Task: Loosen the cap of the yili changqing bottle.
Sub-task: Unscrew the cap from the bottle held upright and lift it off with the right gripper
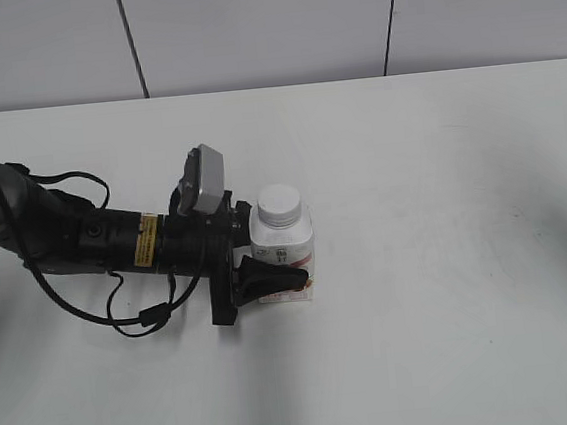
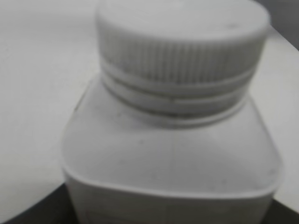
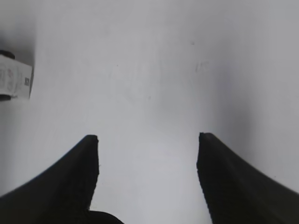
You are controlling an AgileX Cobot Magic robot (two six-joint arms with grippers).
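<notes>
White table (image 1: pixel 449 257) held everything. Left gripper (image 1: pixel 268 259) was opening around the yili changqing bottle (image 1: pixel 282 243), upright near table center-left. Right gripper (image 3: pixel 148 144) hung apart over bare table, holding nothing. Cap (image 1: pixel 281 204) sat on the neck.

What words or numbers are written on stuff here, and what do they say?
Nothing can be read for sure.
Bottle label: dark print, too small to read.
Yellow sticker on the left arm: too small to read.
Bottle label at the edge of the right wrist view: small print, blurred.
Cap: no writing.
</notes>
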